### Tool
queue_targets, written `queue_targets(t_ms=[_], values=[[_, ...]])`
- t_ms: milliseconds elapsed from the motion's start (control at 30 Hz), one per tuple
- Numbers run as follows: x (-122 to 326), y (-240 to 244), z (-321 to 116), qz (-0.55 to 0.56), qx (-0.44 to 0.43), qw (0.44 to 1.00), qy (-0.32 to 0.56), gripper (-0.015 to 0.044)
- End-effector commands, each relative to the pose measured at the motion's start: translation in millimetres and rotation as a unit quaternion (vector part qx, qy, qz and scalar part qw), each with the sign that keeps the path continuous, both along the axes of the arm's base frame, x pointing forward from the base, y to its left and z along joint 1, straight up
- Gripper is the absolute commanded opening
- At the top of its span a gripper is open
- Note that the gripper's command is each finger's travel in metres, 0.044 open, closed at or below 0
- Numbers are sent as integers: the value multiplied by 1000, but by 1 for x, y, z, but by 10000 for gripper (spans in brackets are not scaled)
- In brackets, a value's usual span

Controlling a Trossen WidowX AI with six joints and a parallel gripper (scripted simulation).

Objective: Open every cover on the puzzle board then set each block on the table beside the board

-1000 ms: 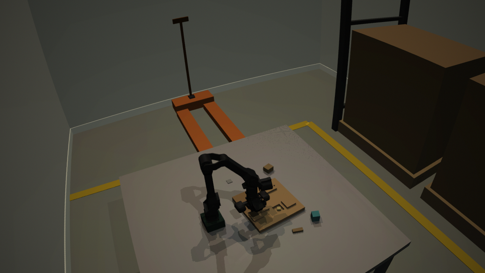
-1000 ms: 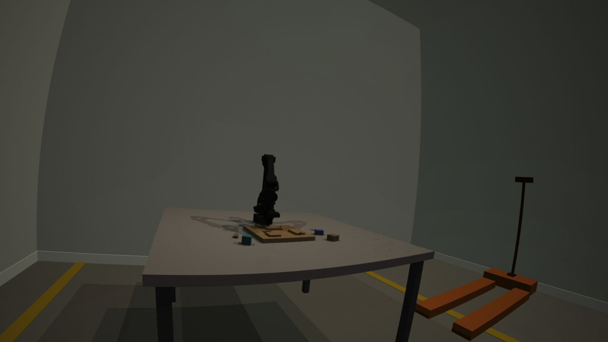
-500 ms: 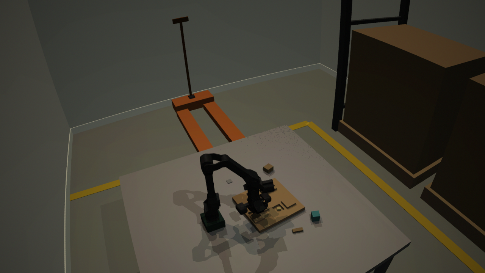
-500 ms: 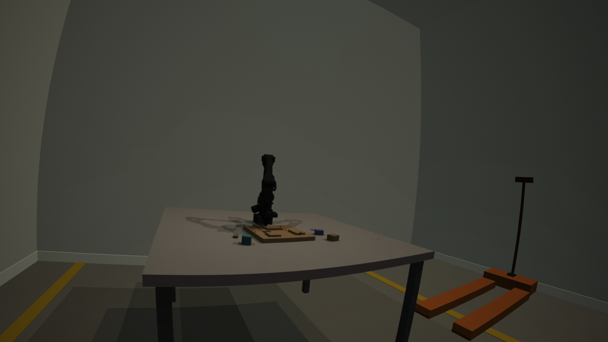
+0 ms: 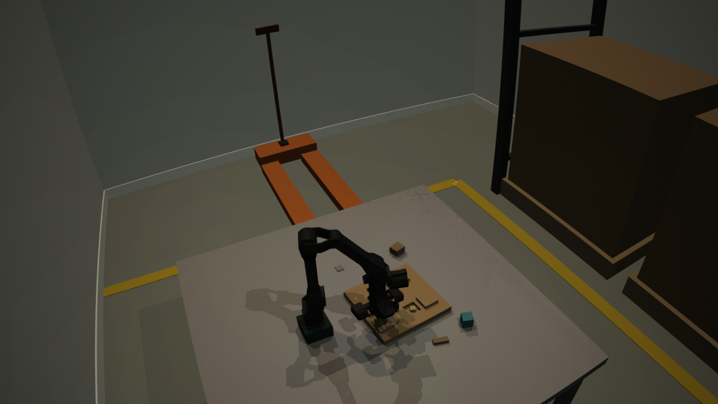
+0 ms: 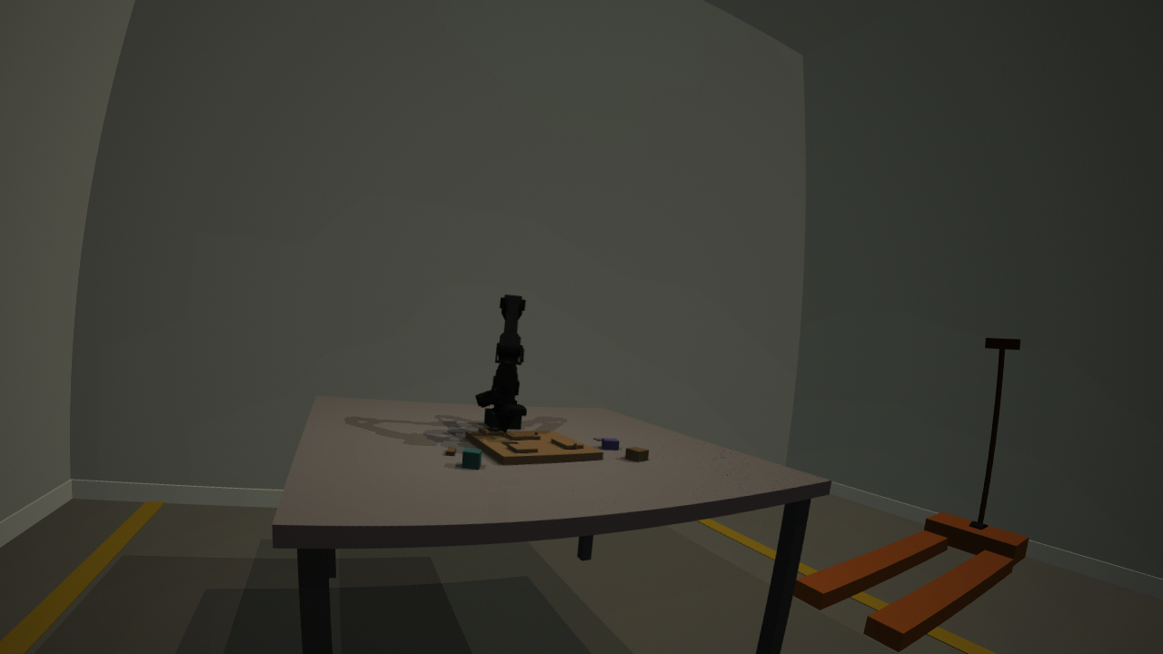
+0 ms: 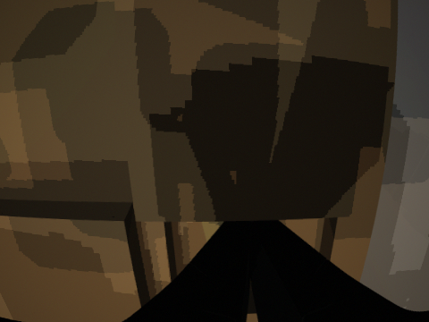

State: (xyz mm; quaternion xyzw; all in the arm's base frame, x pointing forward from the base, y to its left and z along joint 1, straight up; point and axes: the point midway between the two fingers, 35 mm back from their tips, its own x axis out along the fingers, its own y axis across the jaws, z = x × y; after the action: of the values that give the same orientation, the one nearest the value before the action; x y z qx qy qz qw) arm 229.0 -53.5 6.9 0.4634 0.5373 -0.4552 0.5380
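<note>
The wooden puzzle board [image 5: 420, 314] [image 6: 561, 459] lies on the table. My gripper [image 5: 383, 319] [image 6: 504, 430] [image 7: 248, 223] is shut and empty, low over the board's near-arm side, its tips at a straight wooden edge in the wrist view. A small yellow block [image 5: 412, 308] sits in an uncovered square well. A flat cover [image 5: 426, 301] [image 6: 522, 449] lies beside that well; another cover [image 6: 566, 443] has a small dark knob. A teal block [image 5: 466, 319] [image 6: 472, 459], a brown block [image 5: 397, 248] [image 6: 636, 453] and a purple block [image 6: 610, 443] rest on the table. The arm hides part of the board.
A small tan piece [image 5: 440, 340] [image 6: 451, 450] lies on the table near the teal block. A thin grey tile [image 5: 339, 268] lies behind the board's left corner in the top view. The arm's shadow darkens the board in the wrist view.
</note>
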Motion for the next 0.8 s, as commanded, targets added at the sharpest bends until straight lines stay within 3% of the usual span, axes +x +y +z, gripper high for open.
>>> queue_targets(t_ms=[0,767], values=[[4,-7,2,1,-4,1000,-5,0],[4,-28,2,1,-5,1000,-5,0]])
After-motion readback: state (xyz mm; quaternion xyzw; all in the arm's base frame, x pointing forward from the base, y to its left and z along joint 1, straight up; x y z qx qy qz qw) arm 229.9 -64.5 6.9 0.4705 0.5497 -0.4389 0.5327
